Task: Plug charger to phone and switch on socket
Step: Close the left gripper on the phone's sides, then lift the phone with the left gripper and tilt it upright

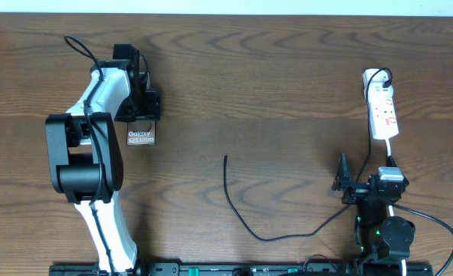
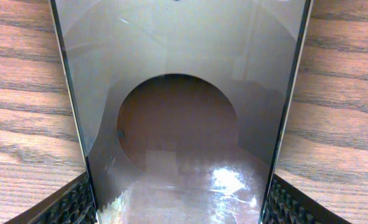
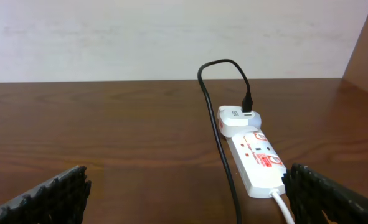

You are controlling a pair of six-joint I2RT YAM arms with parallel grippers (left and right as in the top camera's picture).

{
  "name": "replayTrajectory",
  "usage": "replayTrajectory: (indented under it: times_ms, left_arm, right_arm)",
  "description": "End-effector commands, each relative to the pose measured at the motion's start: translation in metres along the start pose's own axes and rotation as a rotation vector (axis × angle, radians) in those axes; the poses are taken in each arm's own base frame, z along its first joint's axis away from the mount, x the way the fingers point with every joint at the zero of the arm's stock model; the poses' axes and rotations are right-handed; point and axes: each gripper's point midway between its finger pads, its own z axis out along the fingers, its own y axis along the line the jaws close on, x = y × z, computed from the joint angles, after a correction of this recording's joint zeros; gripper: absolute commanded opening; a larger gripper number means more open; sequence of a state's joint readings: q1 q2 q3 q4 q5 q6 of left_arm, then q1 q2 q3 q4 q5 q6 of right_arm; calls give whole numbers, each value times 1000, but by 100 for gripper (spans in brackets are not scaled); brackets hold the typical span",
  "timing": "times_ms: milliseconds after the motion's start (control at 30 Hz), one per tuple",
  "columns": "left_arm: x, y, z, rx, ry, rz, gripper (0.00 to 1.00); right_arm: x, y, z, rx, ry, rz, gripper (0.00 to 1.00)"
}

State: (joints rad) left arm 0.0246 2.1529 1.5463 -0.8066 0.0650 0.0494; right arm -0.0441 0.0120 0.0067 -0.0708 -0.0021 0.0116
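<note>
While my left tool (image 2: 180, 208) clasps the slick, rigid phone (image 2: 184, 93) by its edges, my right tool (image 3: 187, 180) gapes empty.

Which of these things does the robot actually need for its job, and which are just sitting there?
Needed: phone, charger cable, socket, white adapter plugged into the socket's end.
Just there: wooden table, pale wall behind it.
</note>
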Motion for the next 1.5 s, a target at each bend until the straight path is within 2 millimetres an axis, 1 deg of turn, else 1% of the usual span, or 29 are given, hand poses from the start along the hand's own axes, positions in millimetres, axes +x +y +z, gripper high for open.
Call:
replayTrajectory:
  times_ms: [0, 33, 100, 133, 167, 300, 367, 467, 600, 767, 900, 967, 1100, 1200, 1333, 1467]
  left_arm:
    - [9, -6, 15, 35, 48, -1, 41]
    - [9, -6, 15, 35, 48, -1, 36]
    - [9, -6, 15, 34, 48, -1, 20]
    - [9, -6, 15, 34, 48, -1, 10]
    - [9, -6, 15, 34, 47, -1, 7]
    - [7, -6, 13, 35, 43, -1, 7]
    - [5, -7, 10, 35, 35, -1, 7]
    - [-1, -7, -3, 36, 6, 0, 8]
    - [-13, -7, -33, 37, -73, 2, 8]
    - [-23, -8, -81, 40, -191, 5, 7]
    - [-27, -9, -118, 43, -278, 2, 7]
    - [-27, -10, -133, 52, -312, -21, 7]
    - [-22, -22, -156, 140, -339, -95, 7]
    - [-15, -35, -164, 228, -323, -169, 7]
    - [-10, -63, -174, 413, -278, -233, 8]
    - [-4, -94, -191, 642, -213, -272, 7]
  right_arm:
    - [0, 0, 0, 4, 0, 9, 99]
    - [0, 0, 0, 4, 0, 9, 99]
    - [0, 0, 0, 4, 0, 9, 99]
    - [0, 0, 0, 4, 0, 9, 99]
    - [0, 0, 0, 4, 0, 9, 99]
    - [0, 0, 0, 5, 0, 9, 99]
    - [0, 0, 0, 4, 0, 9, 99]
    - [0, 0, 0, 4, 0, 9, 99]
    - [0, 0, 0, 4, 0, 9, 99]
    - [0, 0, 0, 4, 0, 9, 99]
    - [0, 0, 0, 4, 0, 9, 99]
    - [0, 0, 0, 4, 0, 9, 99]
    - [0, 0, 0, 4, 0, 9, 99]
    - [0, 0, 0, 4, 0, 9, 99]
    - [0, 0, 0, 4, 0, 9, 99]
    - [0, 0, 0, 4, 0, 9, 99]
